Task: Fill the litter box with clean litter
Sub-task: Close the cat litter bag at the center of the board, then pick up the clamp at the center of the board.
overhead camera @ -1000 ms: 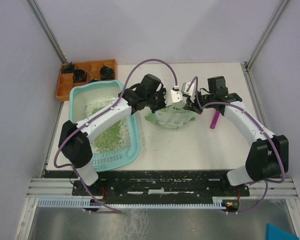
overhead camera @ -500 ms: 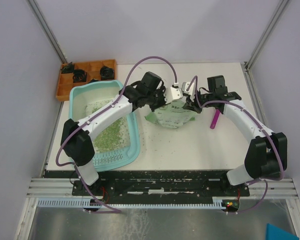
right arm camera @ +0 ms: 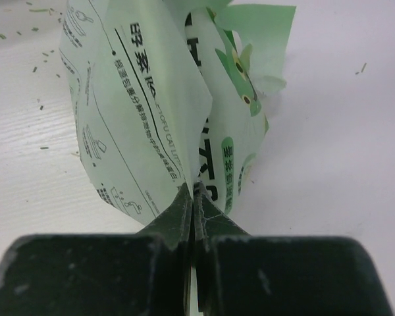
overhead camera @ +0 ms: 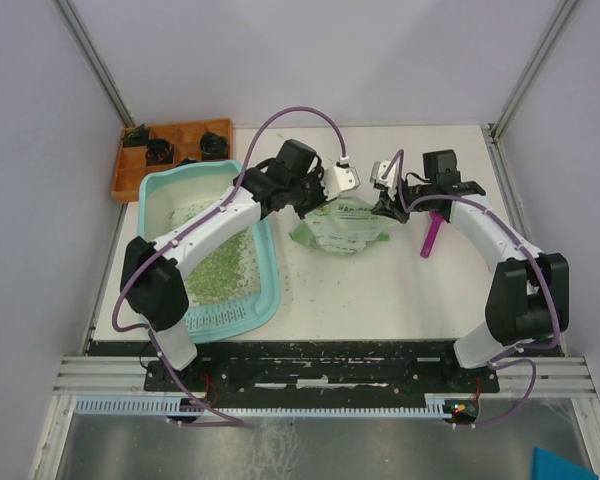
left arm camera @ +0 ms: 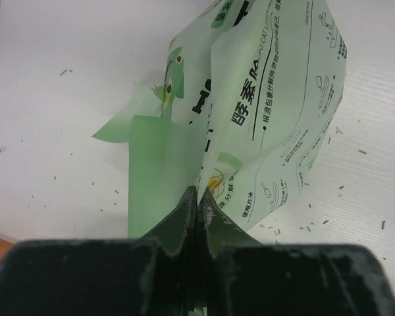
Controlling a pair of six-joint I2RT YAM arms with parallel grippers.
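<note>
**Spill hazard: bag held only by thin folds of film**

Both claws are gripping the bag [overhead camera: 342,228], which is resting on the worktop [overhead camera: 380,290] just right of the box [overhead camera: 276,285]. The left claw [left arm camera: 199,197] is pressing its fingers together on a fold of film at the bag's left side. The right claw [right arm camera: 193,194] is pinching a fold on the opposite side in the same way. Litter [overhead camera: 215,268] is covering the middle and near part of the box floor while the far end is showing bare, so the filling looks partly done.

Each claw is catching only a narrow edge of slick film. If the arms are lifting unevenly, one side could be slipping free, leaving the bag sagging and dumping onto the worktop, where specks [left arm camera: 309,227] are lying. Pulling the claws apart too hard is risking a tear. I cannot tell which way the bag's mouth is pointing, so tipping could be sending litter short of the rim. Swinging left too low could be snagging the bag on the rim and shoving the box. The scoop [overhead camera: 429,238], lying just right of the right claw, could be getting knocked aside.
</note>
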